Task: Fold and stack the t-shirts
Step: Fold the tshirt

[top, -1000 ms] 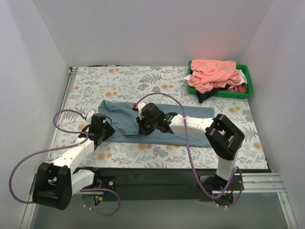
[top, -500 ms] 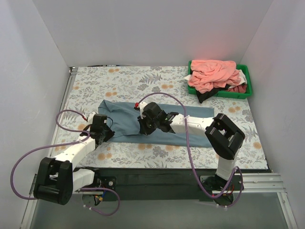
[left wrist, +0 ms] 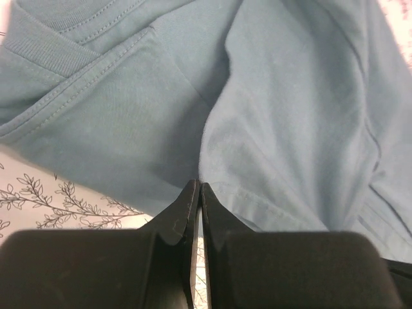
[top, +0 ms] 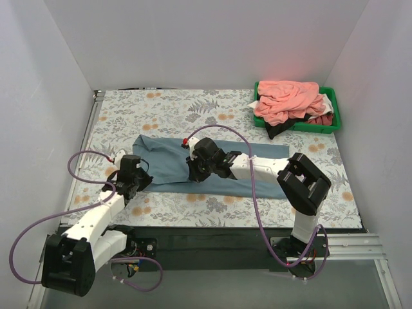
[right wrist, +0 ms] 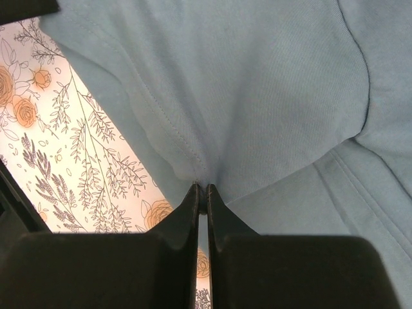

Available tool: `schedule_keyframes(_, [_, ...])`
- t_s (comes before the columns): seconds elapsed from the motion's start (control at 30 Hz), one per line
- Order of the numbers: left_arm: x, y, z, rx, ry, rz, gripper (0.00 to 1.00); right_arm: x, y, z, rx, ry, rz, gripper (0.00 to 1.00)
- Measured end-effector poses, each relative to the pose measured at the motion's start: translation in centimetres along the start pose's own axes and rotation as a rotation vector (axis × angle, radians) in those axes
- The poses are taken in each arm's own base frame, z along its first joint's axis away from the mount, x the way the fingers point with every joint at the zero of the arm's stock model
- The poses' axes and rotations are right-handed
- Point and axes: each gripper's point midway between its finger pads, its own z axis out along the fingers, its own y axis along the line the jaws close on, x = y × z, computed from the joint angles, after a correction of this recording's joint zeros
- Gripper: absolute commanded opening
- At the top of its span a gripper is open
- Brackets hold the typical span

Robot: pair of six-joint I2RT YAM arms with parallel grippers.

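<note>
My left hand [left wrist: 198,188] is clenched on the near edge of the grey-blue t-shirt [top: 168,159], at its collar end, and the cloth creases up from the tips. The shirt lies folded over on the tabletop [top: 129,109], its upper layer held up by both hands, with its long axis running left to right, and its body spreads away from both hands toward the far side. My right hand [right wrist: 201,188] is clenched too, pinching the near hem around mid-length, where the cloth puckers. Both grips share that near edge, so I judge the fold comes toward me, the held upper layer being laid down on the near edge. Far right, the other t-shirts [top: 286,100] are heaped in the green bin [top: 335,127], well apart.
</note>
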Motion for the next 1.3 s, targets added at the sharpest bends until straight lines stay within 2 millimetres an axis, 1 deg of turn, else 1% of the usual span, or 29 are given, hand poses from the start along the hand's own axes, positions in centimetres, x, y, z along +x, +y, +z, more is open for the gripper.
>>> schedule_keyframes(0.3, [-1.0,-0.8,-2.7,0.065,-0.046,-0.058,0.0,0.4,-0.3,0.1,0.0,0.006,0.005,0.01])
schedule_keyframes(0.7, [0.7,-0.8,-4.0,0.081,0.015,-0.081,0.0,0.6,-0.2,0.1,-0.009,0.012,0.009,0.01])
schedule_keyframes(0.87, [1.6,-0.8,-4.2,0.074,0.04,-0.074,0.0,1.1,-0.3,0.3,-0.009,0.024,0.011,0.01])
schedule_keyframes(0.9, [1.7,-0.8,-4.2,0.072,0.043,-0.073,0.01,1.2,-0.3,0.4,-0.009,0.026,0.011,0.03])
schedule_keyframes(0.93, [1.8,-0.8,-4.3,0.071,0.048,-0.071,0.09,1.3,-0.3,0.4,-0.008,0.028,0.012,0.09])
schedule_keyframes(0.97, [1.9,-0.8,-4.3,0.069,0.051,-0.069,0.21,1.4,-0.4,0.4,-0.008,0.03,0.012,0.13])
schedule_keyframes(1.0, [1.9,-0.8,-4.4,0.068,0.054,-0.066,0.3,1.4,-0.4,0.4,-0.008,0.03,0.013,0.17])
schedule_keyframes(1.03, [2.0,-0.8,-4.5,0.065,0.057,-0.067,0.39,1.5,-0.4,0.4,-0.008,0.031,0.014,0.26])
schedule_keyframes(1.07, [1.9,-0.8,-4.6,0.064,0.056,-0.068,0.48,1.5,-0.4,0.4,-0.009,0.032,0.015,0.3])
schedule_keyframes(1.1, [1.8,-0.9,-4.7,0.064,0.054,-0.07,0.7,1.6,-0.4,0.3,-0.009,0.032,0.011,0.33])
schedule_keyframes(1.13, [1.6,-1.0,-4.8,0.064,0.049,-0.064,0.76,1.8,-0.4,0.2,-0.009,0.034,0.011,0.41])
schedule_keyframes(1.2, [0.8,-1.6,-5.1,0.068,0.03,-0.069,0.81,2.2,-0.5,-0.3,-0.006,0.038,0.01,0.48])
schedule_keyframes(1.27, [-0.4,-2.5,-5.1,0.076,0.0,-0.067,0.82,2.3,-0.4,-1.1,0.0,0.038,0.007,0.51])
schedule_keyframes(1.3, [-1.1,-3.1,-4.9,0.084,-0.019,-0.063,0.82,2.0,-0.4,-1.5,0.001,0.029,0.004,0.51])
